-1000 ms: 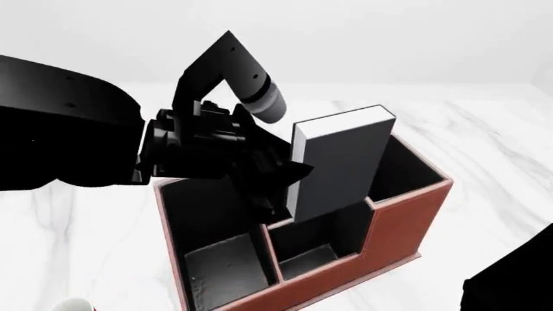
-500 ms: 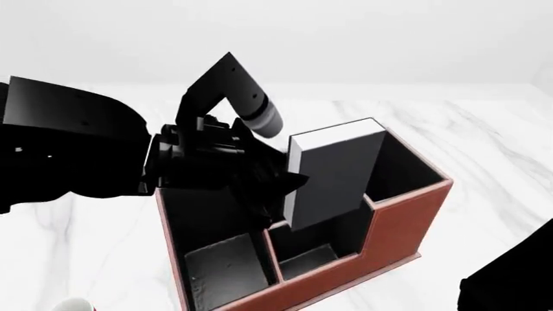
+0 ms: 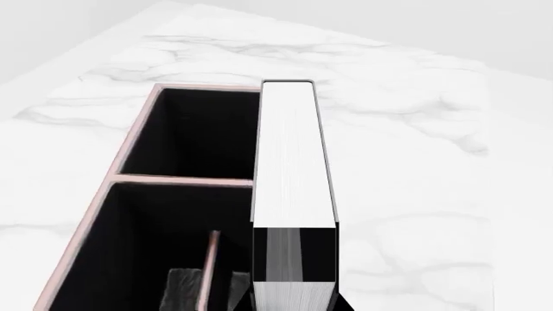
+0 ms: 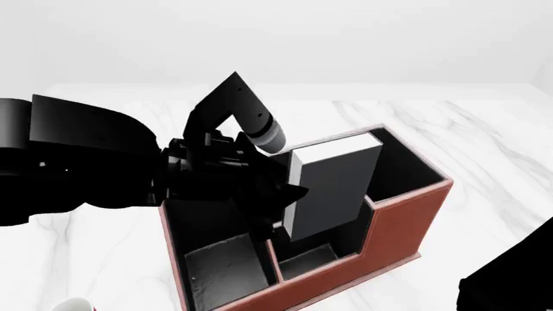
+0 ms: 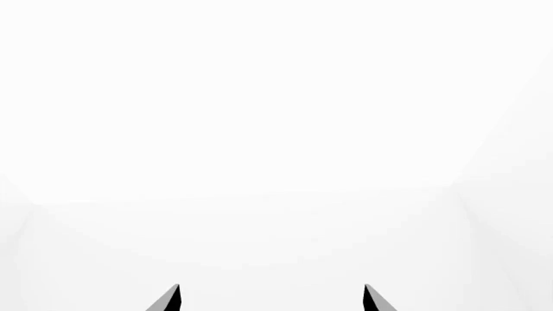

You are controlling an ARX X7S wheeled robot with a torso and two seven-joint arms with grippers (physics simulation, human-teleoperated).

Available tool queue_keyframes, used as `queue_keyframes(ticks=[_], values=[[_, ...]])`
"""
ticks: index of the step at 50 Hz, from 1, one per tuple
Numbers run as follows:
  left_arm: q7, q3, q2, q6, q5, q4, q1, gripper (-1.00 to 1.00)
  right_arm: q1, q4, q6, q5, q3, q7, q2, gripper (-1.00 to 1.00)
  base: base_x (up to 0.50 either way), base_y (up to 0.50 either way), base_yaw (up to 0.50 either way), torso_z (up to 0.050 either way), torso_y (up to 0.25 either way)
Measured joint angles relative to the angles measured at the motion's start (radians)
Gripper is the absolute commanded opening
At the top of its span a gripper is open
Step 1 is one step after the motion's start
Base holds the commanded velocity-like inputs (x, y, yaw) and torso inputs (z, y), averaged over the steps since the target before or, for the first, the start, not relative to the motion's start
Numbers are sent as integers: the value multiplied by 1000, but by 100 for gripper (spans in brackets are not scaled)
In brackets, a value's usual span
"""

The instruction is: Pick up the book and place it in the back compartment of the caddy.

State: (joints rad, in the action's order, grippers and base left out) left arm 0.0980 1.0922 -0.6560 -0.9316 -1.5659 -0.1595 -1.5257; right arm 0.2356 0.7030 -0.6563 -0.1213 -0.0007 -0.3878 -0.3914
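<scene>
The dark grey book [image 4: 333, 188] stands upright with its white page edges up, and my left gripper [image 4: 281, 194] is shut on its left side. Its lower end is below the rim of the red-brown caddy [image 4: 397, 227], in the middle bay beside the tall end section [image 4: 406, 165]. Which half of that bay is the back compartment I cannot tell. In the left wrist view the book [image 3: 289, 168] runs away from my left gripper [image 3: 292, 303] along the caddy's pale rim [image 3: 129, 176]. My right gripper [image 5: 271, 299] is open, facing blank white.
The caddy sits on a white marble table [image 4: 484, 142]. A mug's pale rim [image 4: 74, 304] shows at the bottom left corner. My right arm [image 4: 509, 278] fills the bottom right corner. A small low pocket [image 4: 307, 260] lies in front of the book.
My left arm has come down with the book, whose lower end has sunk deeper into the caddy. The right gripper has not moved.
</scene>
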Motion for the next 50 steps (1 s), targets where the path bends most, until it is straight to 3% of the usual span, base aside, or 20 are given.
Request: queue_keyframes(ticks=[50], values=[[22,32,22,39,62,19,63,-100,-1,-2,0,5,-7,-14,-10,100,0,0,0,0,1]])
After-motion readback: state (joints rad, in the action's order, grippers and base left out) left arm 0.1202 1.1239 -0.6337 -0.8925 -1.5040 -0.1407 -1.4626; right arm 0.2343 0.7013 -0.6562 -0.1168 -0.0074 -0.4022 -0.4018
